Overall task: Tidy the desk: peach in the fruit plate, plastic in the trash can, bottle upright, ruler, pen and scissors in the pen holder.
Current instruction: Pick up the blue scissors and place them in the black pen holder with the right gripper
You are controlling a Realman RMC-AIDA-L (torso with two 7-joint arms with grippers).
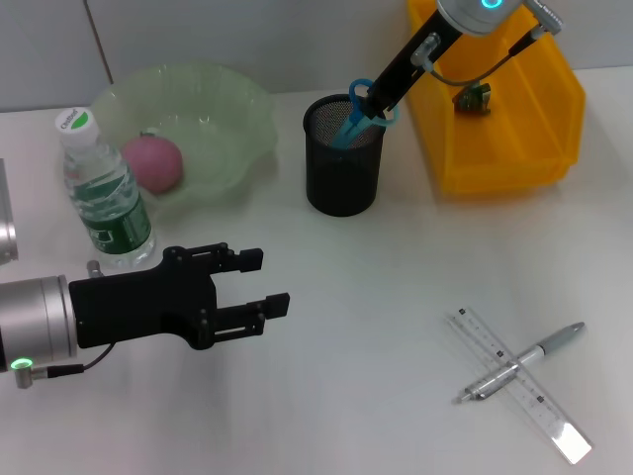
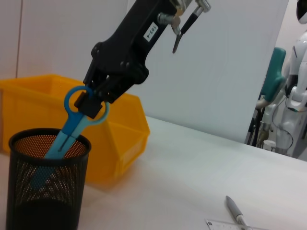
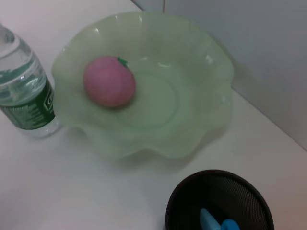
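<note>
Two things are left loose on the worktop (image 1: 326, 396): the ruler (image 1: 519, 384) and the pen (image 1: 522, 360), lying crossed over each other on the robot's right side, well apart from the pen holder (image 1: 342, 155). The scissors (image 1: 356, 117) are blade-down inside the holder right now, tilted, with the right hand (image 1: 381, 99) clamped on the blue handle loop just above the rim. So that one's basically delivered once the grip lets go.

What matters for the next pick: both long items sit on the right, closer to the right arm's side than to the left hand (image 1: 259, 284), which hovers with its fingers apart over the left of the worktop, just beside the upright bottle (image 1: 102, 193). Ruler's long axis runs diagonally, pen crosses it the other way. Looks like the pen rests on top of the ruler, though I can't be fully sure from the head view.

Peach (image 1: 152, 162) is already in the fruit plate (image 1: 237, 109), and something small sits in the yellow bin (image 1: 514, 148).
</note>
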